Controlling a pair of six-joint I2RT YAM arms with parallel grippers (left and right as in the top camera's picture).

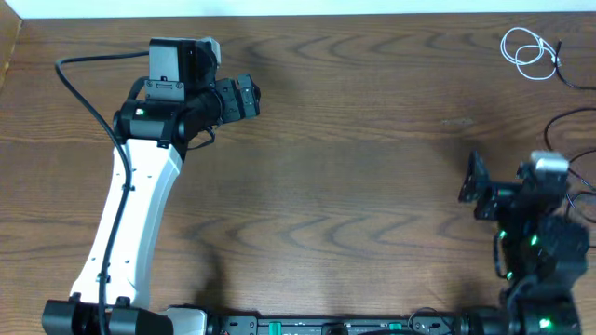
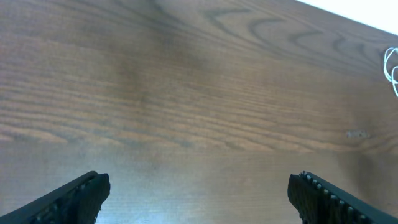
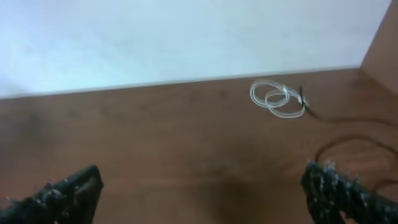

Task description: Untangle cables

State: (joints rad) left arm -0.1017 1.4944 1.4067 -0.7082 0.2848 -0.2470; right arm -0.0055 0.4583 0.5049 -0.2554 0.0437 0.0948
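The white cable (image 1: pixel 524 51) lies in a small coil at the table's far right corner. The thin black cable (image 1: pixel 570 74) touches the coil's right side and trails off toward the right edge. Both also show in the right wrist view, the white coil (image 3: pixel 277 98) and the black cord (image 3: pixel 348 118). The coil's edge shows at the right of the left wrist view (image 2: pixel 392 71). My left gripper (image 1: pixel 255 98) is open and empty over the far left of the table, far from the cables. My right gripper (image 1: pixel 473 186) is open and empty, nearer than the coil.
The wooden table (image 1: pixel 354 158) has a raised wooden edge at the far left (image 1: pixel 9 46) and a white wall beyond its far edge. Thicker black robot wires hang by the right arm (image 1: pixel 582 200). The arm bases stand at the front edge.
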